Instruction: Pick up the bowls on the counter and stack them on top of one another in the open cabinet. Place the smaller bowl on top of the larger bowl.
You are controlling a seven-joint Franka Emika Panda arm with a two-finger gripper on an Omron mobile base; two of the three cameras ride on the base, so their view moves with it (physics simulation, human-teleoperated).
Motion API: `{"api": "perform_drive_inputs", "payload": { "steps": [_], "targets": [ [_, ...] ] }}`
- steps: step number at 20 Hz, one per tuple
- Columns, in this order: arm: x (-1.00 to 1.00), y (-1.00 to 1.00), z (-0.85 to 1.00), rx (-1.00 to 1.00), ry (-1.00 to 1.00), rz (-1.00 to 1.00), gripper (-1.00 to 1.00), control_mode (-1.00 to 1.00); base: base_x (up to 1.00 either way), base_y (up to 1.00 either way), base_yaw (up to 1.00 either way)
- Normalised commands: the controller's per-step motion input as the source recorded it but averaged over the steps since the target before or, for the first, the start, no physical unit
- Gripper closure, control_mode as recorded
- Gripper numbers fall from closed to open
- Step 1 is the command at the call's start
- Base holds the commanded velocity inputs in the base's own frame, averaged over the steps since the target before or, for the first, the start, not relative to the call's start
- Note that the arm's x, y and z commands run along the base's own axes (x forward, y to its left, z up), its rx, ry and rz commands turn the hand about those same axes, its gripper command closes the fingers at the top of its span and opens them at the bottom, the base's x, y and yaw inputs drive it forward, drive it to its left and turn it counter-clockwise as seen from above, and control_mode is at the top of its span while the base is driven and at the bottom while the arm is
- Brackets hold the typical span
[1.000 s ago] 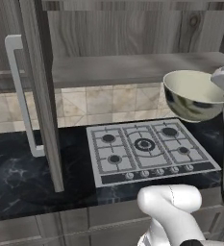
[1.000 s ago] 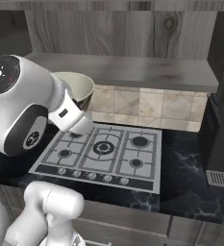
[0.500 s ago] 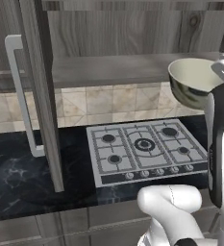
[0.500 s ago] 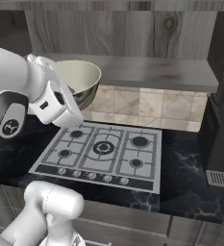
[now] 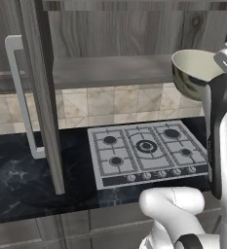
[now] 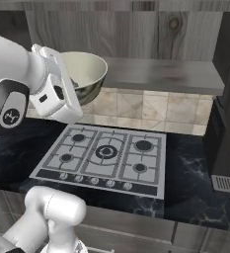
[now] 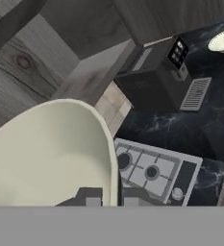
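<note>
We grip the larger bowl by its rim, gripper clenched, apparently just before the open cabinet shelf.

The setting is presenting as a rendered domestic kitchen. A steel gas hob is sitting at centre frame, set into a black marble-look counter. Beige stone tiling is running behind it, under a grey wall-cabinet shelf. A dark coffee machine is standing at the upper right of the hand view.
</note>
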Motion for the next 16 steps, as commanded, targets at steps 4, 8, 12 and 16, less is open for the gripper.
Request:
{"api": "perform_drive_inputs", "payload": {
  "steps": [4, 8, 12, 16],
  "targets": [
    [0.34, 0.00, 0.11, 0.01, 0.00, 0.00, 1.00, -1.00, 0.00, 0.00, 0.00],
    [0.33, 0.06, 0.04, -0.01, -0.02, 0.00, 1.00, -1.00, 0.00, 0.00, 0.00],
    [0.32, 0.05, 0.00, -0.02, -0.04, 0.03, 1.00, -1.00, 0.00, 0.00, 0.00],
    [0.29, 0.01, 0.00, 0.00, -0.06, 0.08, 1.00, -1.00, 0.00, 0.00, 0.00]
  ]
}}
